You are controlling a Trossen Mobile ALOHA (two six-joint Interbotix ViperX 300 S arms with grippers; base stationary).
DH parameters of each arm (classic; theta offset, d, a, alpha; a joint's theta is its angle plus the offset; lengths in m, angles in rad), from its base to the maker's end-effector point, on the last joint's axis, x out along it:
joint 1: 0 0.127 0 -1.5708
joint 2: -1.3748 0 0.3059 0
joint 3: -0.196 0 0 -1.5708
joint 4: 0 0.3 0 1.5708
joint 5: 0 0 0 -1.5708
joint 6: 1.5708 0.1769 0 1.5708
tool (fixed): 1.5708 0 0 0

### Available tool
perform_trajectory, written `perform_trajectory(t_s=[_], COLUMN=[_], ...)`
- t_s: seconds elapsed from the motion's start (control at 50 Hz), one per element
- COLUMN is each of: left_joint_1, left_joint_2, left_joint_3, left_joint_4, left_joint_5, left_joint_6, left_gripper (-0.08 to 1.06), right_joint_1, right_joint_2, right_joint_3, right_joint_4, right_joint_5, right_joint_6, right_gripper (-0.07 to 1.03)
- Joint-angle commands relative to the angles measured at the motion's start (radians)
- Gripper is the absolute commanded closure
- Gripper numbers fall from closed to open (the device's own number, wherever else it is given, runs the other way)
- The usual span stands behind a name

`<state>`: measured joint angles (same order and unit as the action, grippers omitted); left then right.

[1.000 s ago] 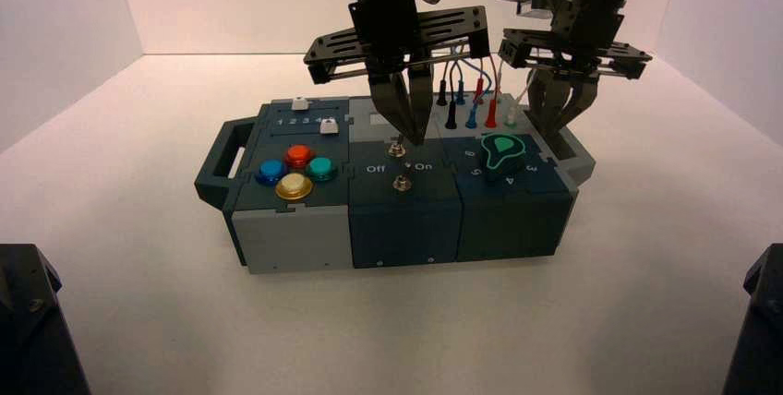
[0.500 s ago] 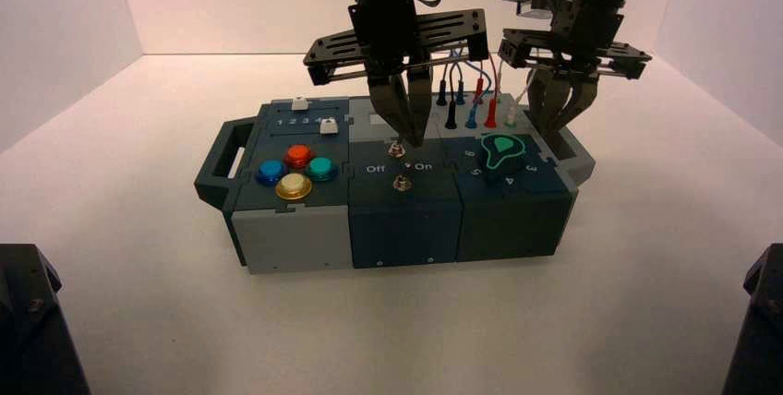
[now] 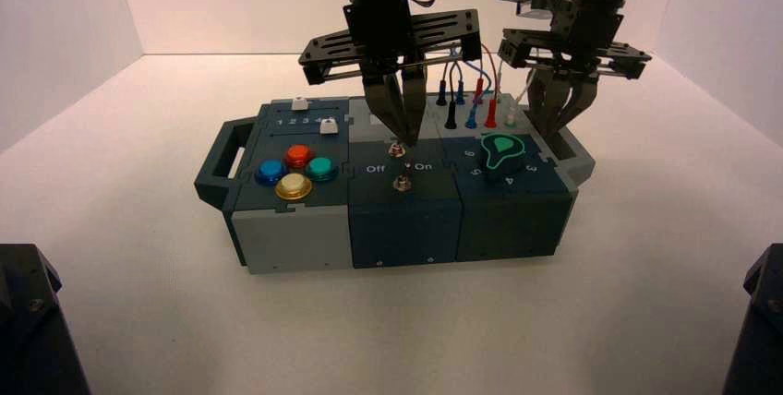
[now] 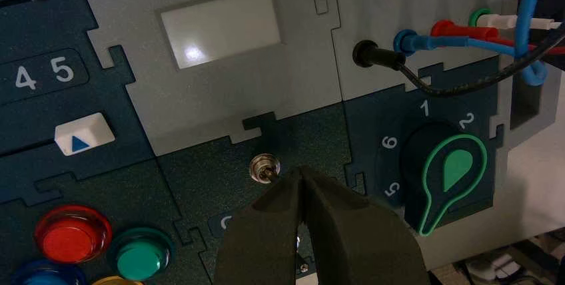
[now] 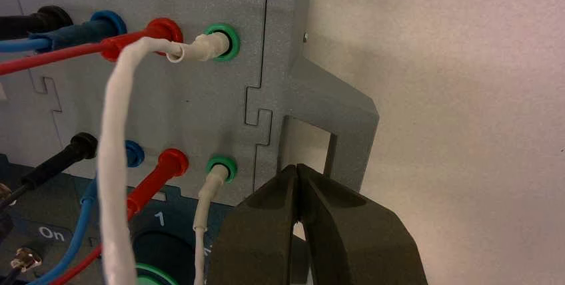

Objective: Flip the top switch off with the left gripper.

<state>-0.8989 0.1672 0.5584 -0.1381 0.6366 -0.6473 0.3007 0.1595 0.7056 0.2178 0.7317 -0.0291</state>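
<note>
Now the left gripper (image 4: 301,177), fingers pressed together and holding nothing, is shifting left against the top switch (image 4: 264,168) on the box's dark middle panel, likely beginning the flip toward off.

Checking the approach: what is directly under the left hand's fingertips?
The left hand is shut, its tips beside the top switch on the dark middle panel. Its fingers cover the lettering and the second toggle in the wrist view.
</note>
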Motion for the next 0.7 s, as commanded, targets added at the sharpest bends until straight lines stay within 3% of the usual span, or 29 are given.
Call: perform_trajectory(t_s=[0.02,0.7], left_joint_1=[0.015,0.049], left_joint_2=[-0.018,-0.067], left_joint_3=[-0.003,0.054], left_joint_4=[0.005,0.011], left_joint_5=[0.005,0.008], left_joint_6=[0.002,0.003], left_gripper=[1.01,1.01], right_joint_1=[0.014,0.015], right_joint_2=[0.052,0.057], right_joint_3=[0.012,0.009], right_joint_4=[-0.003,-0.003], right_joint_5=[0.003,0.008], right_joint_6=[-0.015,-0.015], right_gripper=[0.99,0.99])
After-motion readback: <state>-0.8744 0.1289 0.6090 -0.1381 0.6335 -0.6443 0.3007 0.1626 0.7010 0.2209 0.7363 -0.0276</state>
